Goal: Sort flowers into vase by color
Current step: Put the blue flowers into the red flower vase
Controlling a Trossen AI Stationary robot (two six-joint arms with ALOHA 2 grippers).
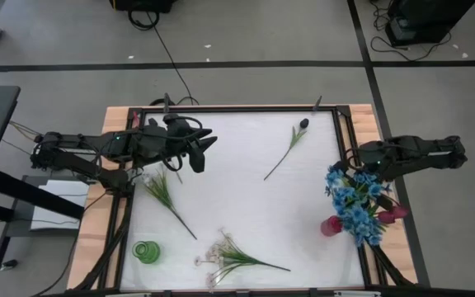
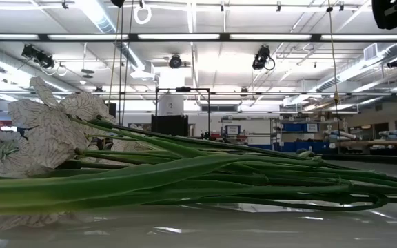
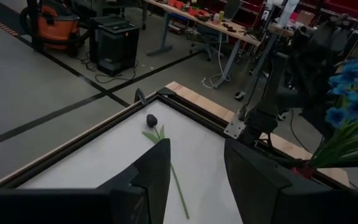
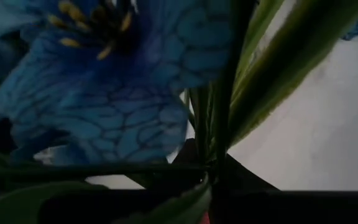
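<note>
The dark bud (image 1: 303, 124) lies on the counter (image 1: 237, 190) ahead of the left gripper (image 1: 201, 153), fingers half open and empty, stem slanting away, while the right gripper (image 1: 355, 164), shut, sits at the blue flowers (image 1: 355, 202)

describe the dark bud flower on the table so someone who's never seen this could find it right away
Start at the white table and look to its far edge, right of centre. A single thin green stem lies there on a slant, alone; the dark bud flower ends in one small near-black bud, unlike the white spray and blue bunch.
</note>
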